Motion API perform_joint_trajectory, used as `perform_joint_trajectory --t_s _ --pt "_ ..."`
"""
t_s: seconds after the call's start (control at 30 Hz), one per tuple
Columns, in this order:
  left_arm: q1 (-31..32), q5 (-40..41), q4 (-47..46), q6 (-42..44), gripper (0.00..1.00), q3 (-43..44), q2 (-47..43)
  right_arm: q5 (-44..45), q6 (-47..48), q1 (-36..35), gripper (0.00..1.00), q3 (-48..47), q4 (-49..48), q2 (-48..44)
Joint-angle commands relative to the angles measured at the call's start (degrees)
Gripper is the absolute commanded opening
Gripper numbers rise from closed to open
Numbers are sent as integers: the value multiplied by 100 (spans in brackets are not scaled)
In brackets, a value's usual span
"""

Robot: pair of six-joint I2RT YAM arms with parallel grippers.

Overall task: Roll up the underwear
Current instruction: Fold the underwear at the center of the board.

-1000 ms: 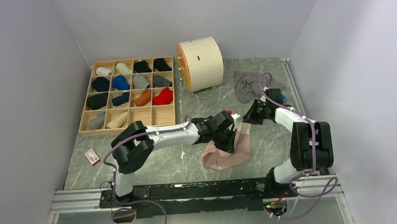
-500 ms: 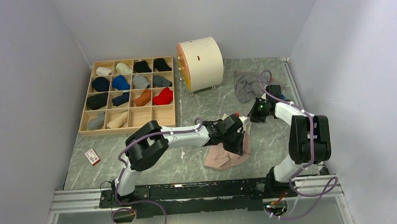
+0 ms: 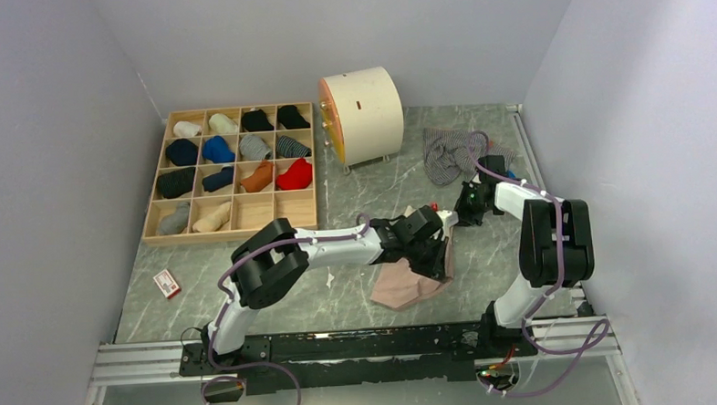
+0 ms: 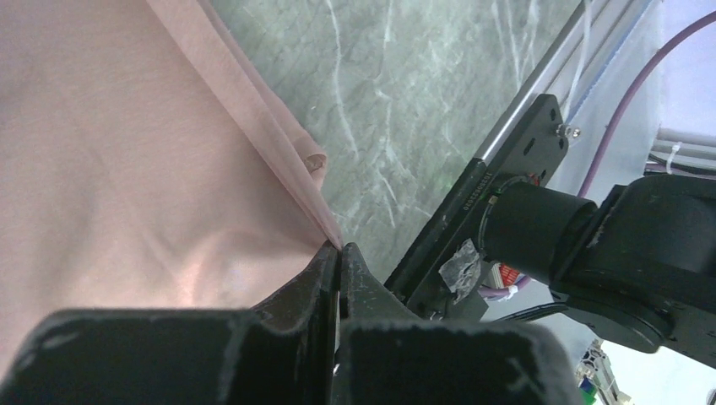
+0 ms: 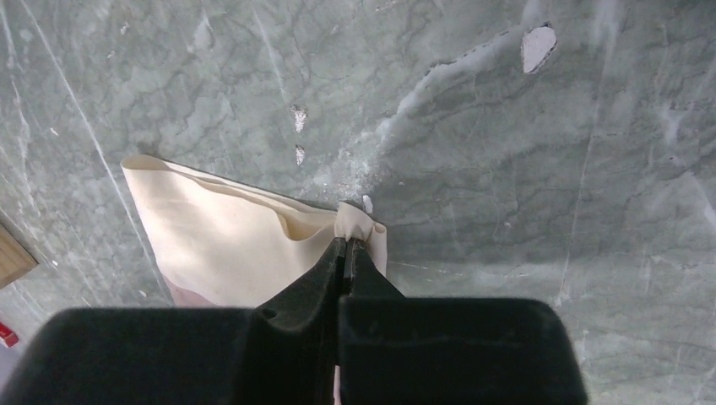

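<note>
The left tool (image 4: 339,253) is closed tight on a folded edge of the pink-beige underwear (image 4: 110,169), and the right tool (image 5: 346,249) is pinched shut on a pale corner of the same garment. The rest of that garment is seen bunched on the marbled desk (image 5: 507,169), near the middle and under the left tool. The grey striped underwear (image 3: 449,153) is seen crumpled at the far right, beside a cream drum (image 3: 365,115), with a wooden tray (image 3: 237,108) at the far left.
</note>
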State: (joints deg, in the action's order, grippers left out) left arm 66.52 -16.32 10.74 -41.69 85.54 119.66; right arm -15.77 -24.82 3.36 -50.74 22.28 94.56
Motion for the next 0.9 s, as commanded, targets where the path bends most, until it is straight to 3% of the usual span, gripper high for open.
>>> perform_joint_trajectory --t_s 0.0,0.33,0.37,0.5,0.67,0.7,0.77,0.87 --pt "186 -585 308 -64 5 430 4 250 126 78 0 -131 -528 62" --pt "192 -560 106 -171 5 424 207 347 147 86 0 -188 -432 68" --pt "194 -496 199 -134 8 436 221 384 118 86 0 -197 -400 71" --pt "189 -416 106 -42 37 186 43 645 62 116 1 -224 -303 -14" --pt "179 -268 -80 89 49 -189 -561 696 -59 156 5 -131 -328 -324" --pt "170 -282 -41 162 50 -213 -695 578 -21 157 10 -129 -326 -346" --pt "156 -226 27 295 52 -304 -983 327 86 157 36 -183 -312 -312" --pt "63 -97 212 573 54 -631 -1556 519 109 169 45 -334 40 -418"
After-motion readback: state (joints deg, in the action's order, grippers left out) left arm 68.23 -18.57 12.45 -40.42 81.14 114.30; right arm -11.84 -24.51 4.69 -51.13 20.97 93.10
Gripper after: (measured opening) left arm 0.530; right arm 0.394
